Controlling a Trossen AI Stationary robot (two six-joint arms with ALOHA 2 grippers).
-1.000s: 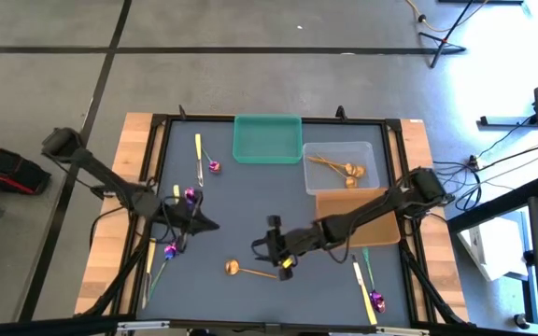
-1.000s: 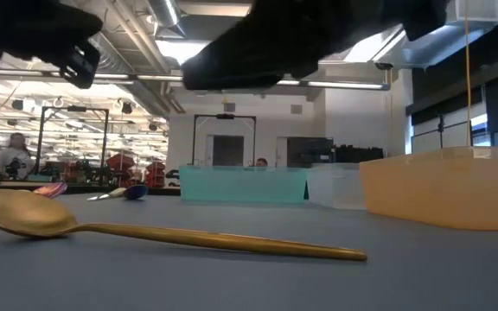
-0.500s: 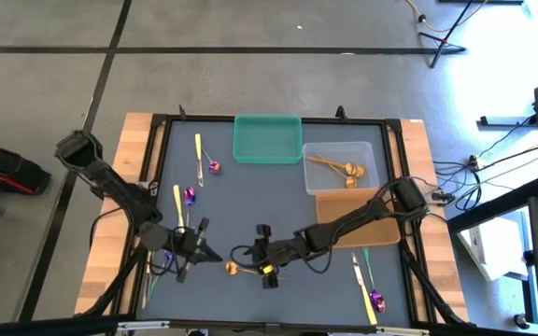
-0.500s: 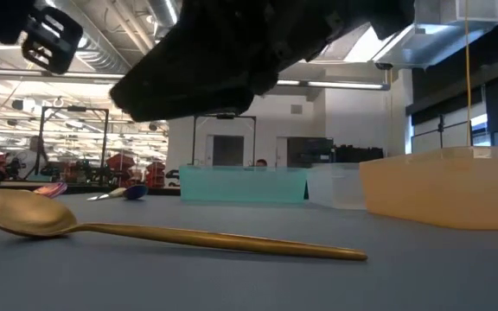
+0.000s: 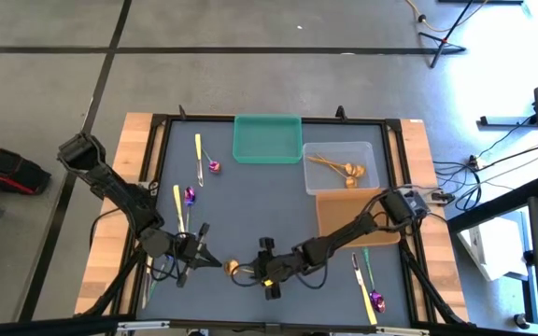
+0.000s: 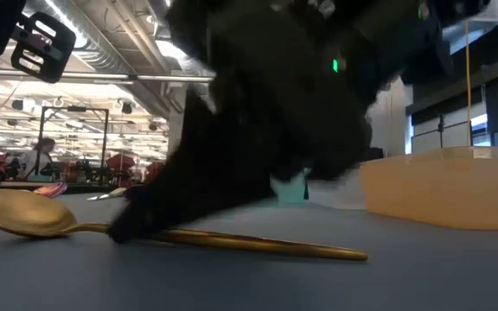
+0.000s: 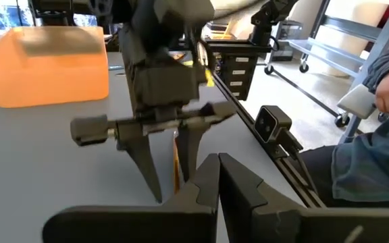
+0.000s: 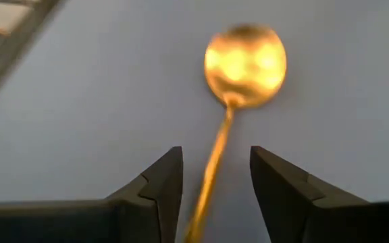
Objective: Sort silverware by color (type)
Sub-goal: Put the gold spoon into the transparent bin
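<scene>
Straddling your gold spoon's (image 8: 245, 64) handle at the table's (image 5: 250, 205) 6 o'clock: right gripper (image 8: 215, 179), fingers parted, nothing held. Left gripper (image 5: 197, 252), at the spoon's 9 o'clock: fingers nearly together, empty.

Bright even light; low view arm motion-blurred; spoon (image 8: 245, 64) soft, glaring.

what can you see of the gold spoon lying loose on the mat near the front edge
The gold spoon is shiny and metallic-looking, with a rounded bowl and a long slim handle. It lies flat on the dark mat near the front edge, bowl toward the left arm. The right end effector is open and straddles its handle, fingers either side; whether they touch it cannot be told. The left end effector waits beside the bowl.
</scene>
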